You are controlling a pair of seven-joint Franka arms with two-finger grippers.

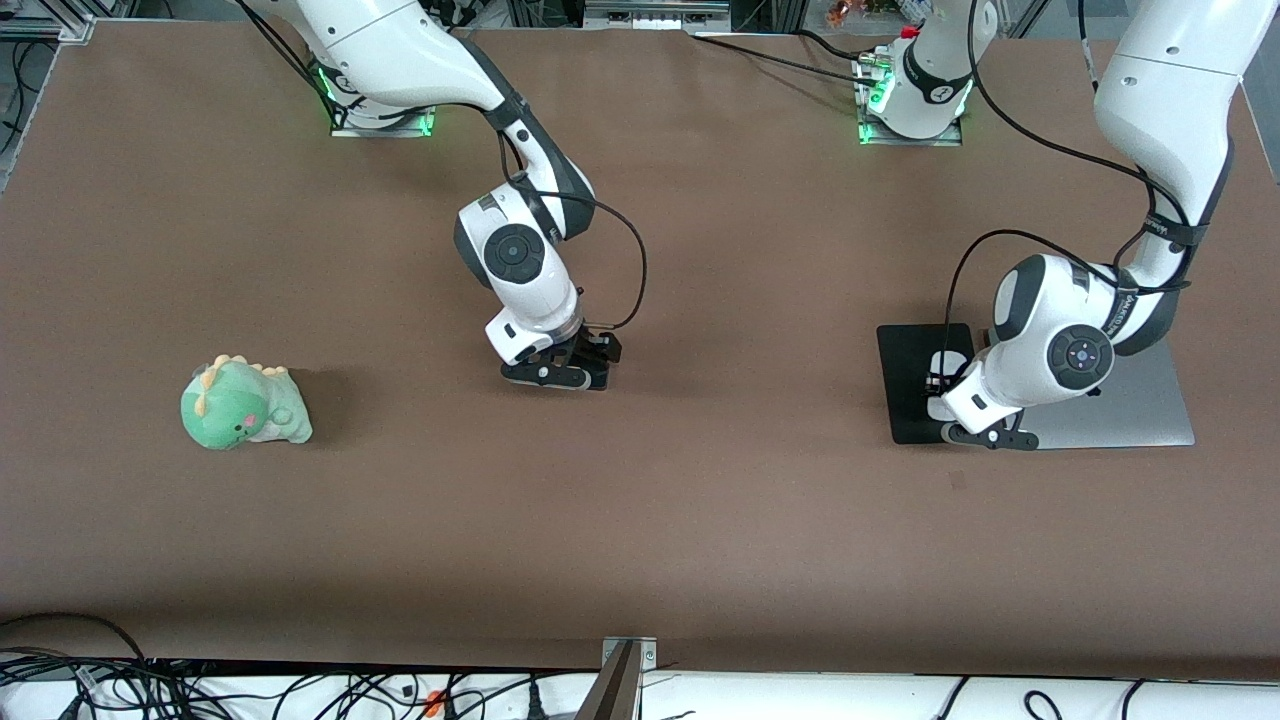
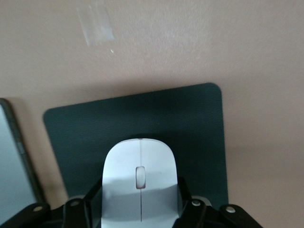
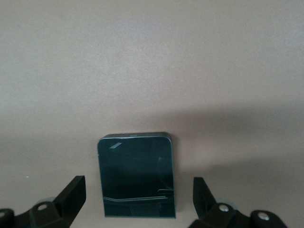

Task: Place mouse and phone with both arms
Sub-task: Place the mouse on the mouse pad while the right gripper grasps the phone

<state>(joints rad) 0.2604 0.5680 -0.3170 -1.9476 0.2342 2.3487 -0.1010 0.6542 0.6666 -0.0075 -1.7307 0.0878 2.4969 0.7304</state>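
a wide brown desk (image 1: 700, 520) fills the front view, with a tangle of cables along its near edge and metal framing past the arms' bases.

the left hand (image 1: 985, 437) is low over the black mouse pad (image 1: 908, 385) toward the left arm's end of the desk. in the left wrist view the white mouse (image 2: 140, 183) sits on the pad between the black fingers (image 2: 186, 194), which press against its two flanks, so the hand is gripping the mouse. whether the mouse rests on the pad or is lifted just off it cannot be told. a flat silver laptop (image 1: 1130, 405) lies just beside the pad, at its 3 o'clock in the front view, partly under the left arm. a strip of clear tape (image 2: 97, 23) sits on the bare desk near the pad.

the right hand (image 1: 560, 372) is low over the middle of the desk. in the right wrist view the black phone (image 3: 137, 175) lies flat on the desk between the two fingers (image 3: 71, 194), which stand spread wide and apart from its edges, touching nothing.

a green dinosaur plush toy (image 1: 243, 403) sits well apart at the 9 o'clock of the right hand, toward the right arm's end. nothing lies between either hand and its thing.
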